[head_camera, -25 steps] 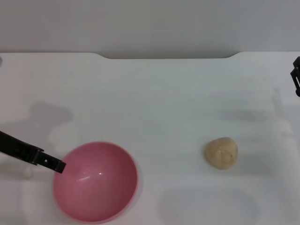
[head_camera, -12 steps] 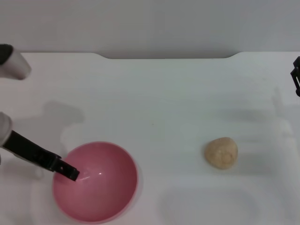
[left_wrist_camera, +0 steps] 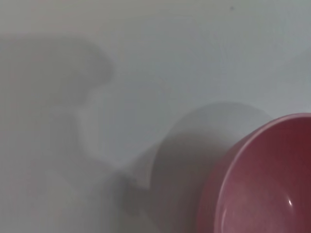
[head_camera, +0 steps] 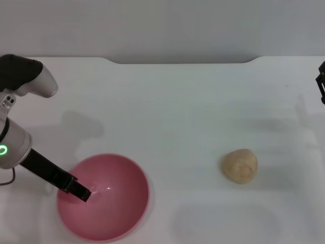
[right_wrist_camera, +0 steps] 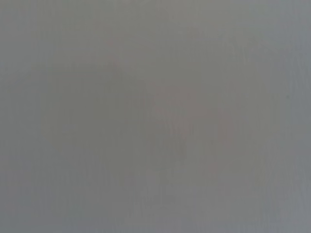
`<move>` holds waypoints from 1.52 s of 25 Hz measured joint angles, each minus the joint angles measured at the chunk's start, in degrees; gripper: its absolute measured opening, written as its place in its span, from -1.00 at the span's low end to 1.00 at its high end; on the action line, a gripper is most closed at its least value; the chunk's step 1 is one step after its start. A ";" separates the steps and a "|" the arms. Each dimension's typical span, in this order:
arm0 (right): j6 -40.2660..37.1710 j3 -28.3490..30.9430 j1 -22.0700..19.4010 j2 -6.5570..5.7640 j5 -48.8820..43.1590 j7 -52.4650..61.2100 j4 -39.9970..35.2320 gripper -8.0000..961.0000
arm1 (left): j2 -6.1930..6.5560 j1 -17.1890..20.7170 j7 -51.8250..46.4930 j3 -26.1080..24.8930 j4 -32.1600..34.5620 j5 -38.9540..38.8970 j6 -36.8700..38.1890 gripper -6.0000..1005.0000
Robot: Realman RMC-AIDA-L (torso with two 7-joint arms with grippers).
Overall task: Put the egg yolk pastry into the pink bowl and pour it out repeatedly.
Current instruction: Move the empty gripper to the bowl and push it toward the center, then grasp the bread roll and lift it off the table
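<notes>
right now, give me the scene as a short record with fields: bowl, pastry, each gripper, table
pink bowl: upright near the front left of the table, nothing inside
egg yolk pastry: on the table to the bowl's right, well apart from it, untouched
left gripper: reaching over the bowl's left rim, tip inside the bowl
right gripper: at the far right edge, away from the pastry
table: white
task state: pastry not yet in the bowl

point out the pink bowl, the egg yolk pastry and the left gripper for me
pink bowl [head_camera: 122, 213], head view, bare inner wall.
egg yolk pastry [head_camera: 240, 165], head view, middle of its top.
left gripper [head_camera: 81, 193], head view, dark tip over the bowl's near-left rim.
</notes>
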 joint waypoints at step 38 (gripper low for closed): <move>9.98 -16.99 10.71 -0.96 -61.19 107.94 -40.26 0.12 | 0.02 -3.44 0.02 -2.19 -1.52 0.99 -8.36 -0.99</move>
